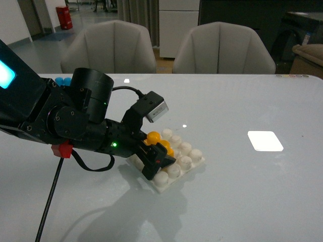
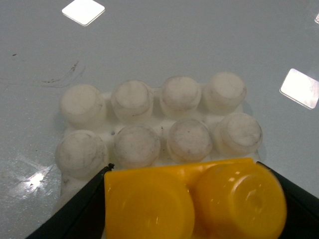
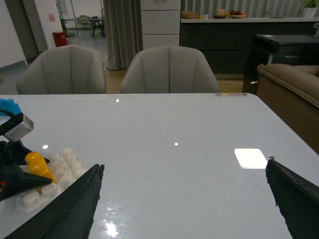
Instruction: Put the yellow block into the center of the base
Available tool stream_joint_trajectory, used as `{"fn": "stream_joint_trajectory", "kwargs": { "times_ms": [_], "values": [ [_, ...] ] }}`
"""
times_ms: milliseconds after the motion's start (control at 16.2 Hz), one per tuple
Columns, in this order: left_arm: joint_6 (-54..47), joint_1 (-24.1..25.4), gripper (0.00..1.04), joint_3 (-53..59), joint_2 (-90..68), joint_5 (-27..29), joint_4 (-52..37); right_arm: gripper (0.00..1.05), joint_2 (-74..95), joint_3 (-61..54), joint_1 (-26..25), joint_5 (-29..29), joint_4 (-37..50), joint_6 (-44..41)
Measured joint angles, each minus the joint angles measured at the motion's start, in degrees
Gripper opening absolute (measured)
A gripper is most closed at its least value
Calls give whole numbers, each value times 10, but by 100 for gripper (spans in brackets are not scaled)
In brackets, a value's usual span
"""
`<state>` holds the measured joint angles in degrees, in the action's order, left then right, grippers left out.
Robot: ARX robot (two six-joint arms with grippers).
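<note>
The left gripper [image 1: 157,154] is clamping the yellow block [image 2: 194,201] between black fingers, holding it low over the base [image 2: 132,102]. The block is showing glossy plastic with two rounded studs, the base matte, scuffed white knobs. Farther off, the right gripper [image 3: 184,164] is hanging wide apart, empty, above the shiny table [image 3: 199,124].

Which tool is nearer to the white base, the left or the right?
Left. The left tool holds the yellow block at the base; the right tool is open, far from it.
</note>
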<state>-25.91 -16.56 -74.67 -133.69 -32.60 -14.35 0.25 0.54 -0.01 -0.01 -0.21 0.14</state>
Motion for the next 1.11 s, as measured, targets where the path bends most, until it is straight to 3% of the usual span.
{"fn": "stream_joint_trajectory", "kwargs": {
  "times_ms": [124,1112],
  "values": [
    [5,-5,100,1,0,0,-8,98,0,0,0,0,0,0],
    [60,-11,98,7,26,22,-35,98,0,0,0,0,0,0]
  ]
}}
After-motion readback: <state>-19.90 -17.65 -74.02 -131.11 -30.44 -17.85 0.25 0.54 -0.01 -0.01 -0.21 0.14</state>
